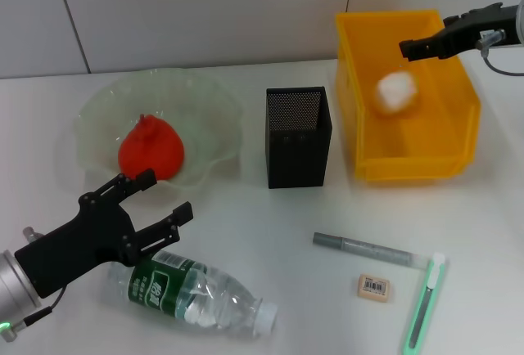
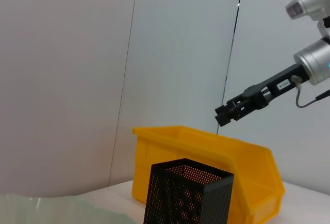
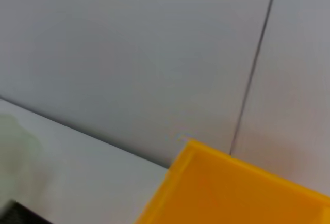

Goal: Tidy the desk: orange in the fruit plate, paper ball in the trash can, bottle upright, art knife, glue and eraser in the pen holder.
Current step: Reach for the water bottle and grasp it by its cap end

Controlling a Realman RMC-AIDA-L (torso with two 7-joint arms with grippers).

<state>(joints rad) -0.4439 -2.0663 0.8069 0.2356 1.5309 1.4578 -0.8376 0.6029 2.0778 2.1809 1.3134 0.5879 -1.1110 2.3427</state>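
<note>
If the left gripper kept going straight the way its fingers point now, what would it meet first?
The left gripper, fingers open above the lying bottle, points toward the fruit plate. It would likely meet the orange there first, though it is raised well above the table.

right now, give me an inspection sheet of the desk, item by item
surface: white table, no spills seen
orange: in the fruit plate
paper ball: inside the trash can, looks mid-fall
bottle: lying on its side at the near edge
glue, eraser, art knife: on the table, outside the pen holder
clutter: nothing seen
left gripper: open, just above the bottle
right gripper: over the trash can, holding nothing
cables: thin cable at the right wrist, another at the left wrist
surroundings: plain grey wall panels behind
</note>
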